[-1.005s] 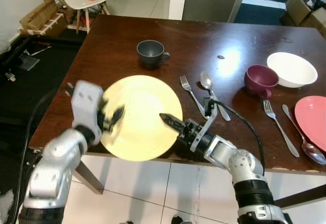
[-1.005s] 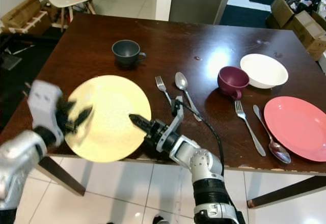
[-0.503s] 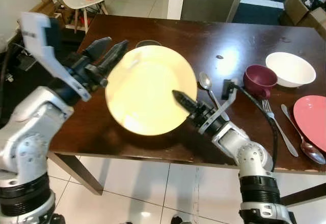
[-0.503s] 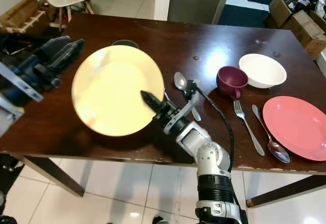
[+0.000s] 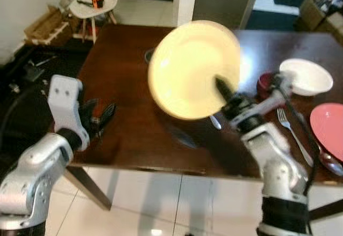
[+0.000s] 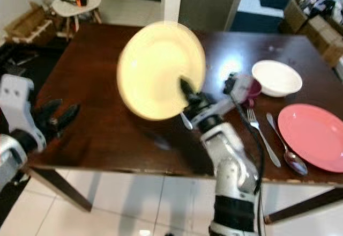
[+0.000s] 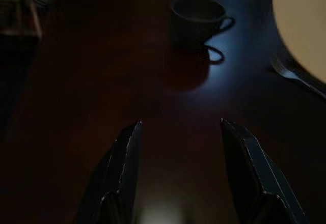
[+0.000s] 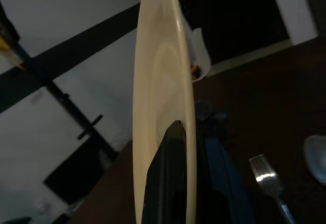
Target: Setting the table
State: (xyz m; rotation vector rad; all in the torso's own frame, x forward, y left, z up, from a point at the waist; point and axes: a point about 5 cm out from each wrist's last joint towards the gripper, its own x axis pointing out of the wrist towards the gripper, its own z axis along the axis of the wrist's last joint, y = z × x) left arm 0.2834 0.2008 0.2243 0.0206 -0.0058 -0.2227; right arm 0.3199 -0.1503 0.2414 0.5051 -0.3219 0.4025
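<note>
Above the dark table (image 5: 128, 86), pinched by the right gripper (image 5: 222, 89): lower yellow plate (image 5: 193, 67) flat, slowly; left gripper (image 5: 99, 119) spread, empty.

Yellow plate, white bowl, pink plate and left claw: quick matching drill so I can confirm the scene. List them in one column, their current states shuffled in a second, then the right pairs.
Things:
1. yellow plate
2. white bowl
3. pink plate
4. left claw

States:
A. open, holding nothing, near the table's left edge
B. lying flat at the table's right edge, beside a fork and spoon
C. lifted off the table, tilted up, gripped by the right claw
D. resting on the table behind the maroon mug

Pairs: 1-C, 2-D, 3-B, 4-A
</note>
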